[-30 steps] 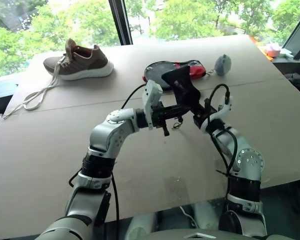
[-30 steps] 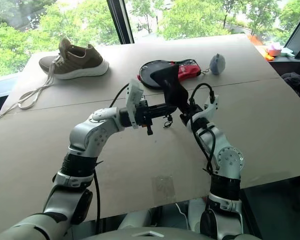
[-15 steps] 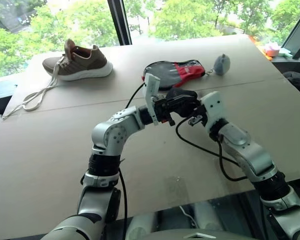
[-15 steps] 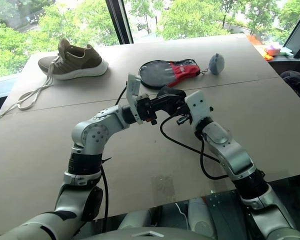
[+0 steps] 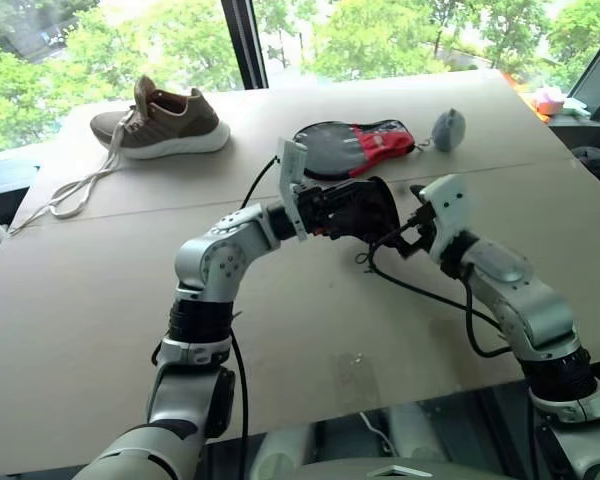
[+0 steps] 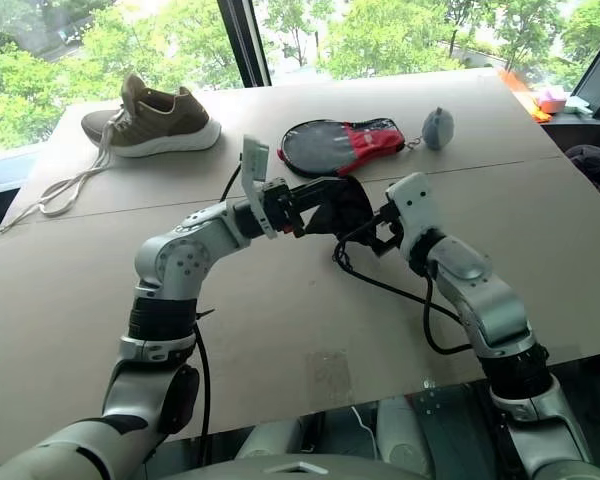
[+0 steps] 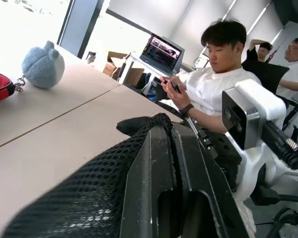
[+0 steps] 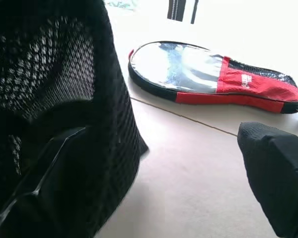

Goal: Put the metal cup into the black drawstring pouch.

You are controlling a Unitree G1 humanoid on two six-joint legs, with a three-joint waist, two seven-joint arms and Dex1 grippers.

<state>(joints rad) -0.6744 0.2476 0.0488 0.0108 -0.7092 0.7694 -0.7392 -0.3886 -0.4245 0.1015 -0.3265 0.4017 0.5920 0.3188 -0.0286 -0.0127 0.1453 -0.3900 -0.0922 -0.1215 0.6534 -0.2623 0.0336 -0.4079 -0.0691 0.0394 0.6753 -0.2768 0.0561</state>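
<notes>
You had the black drawstring pouch [image 5: 365,207] pinched shut in the left gripper [image 5: 332,213], hanging above the table [image 5: 100,280]; the right gripper [image 5: 412,228] stood spread beside it. Soft mesh sags, so grip its rim. I couldn't see the metal cup.

A brown cardboard-covered worktop [image 5: 100,300] is carrying three things along its far edge: a brown shoe [image 5: 160,122] is lying toward the far left corner, a black-and-red paddle case [image 5: 355,147] is resting mid-edge, and a grey-blue plush ball [image 5: 447,129] is sitting just beside it.
</notes>
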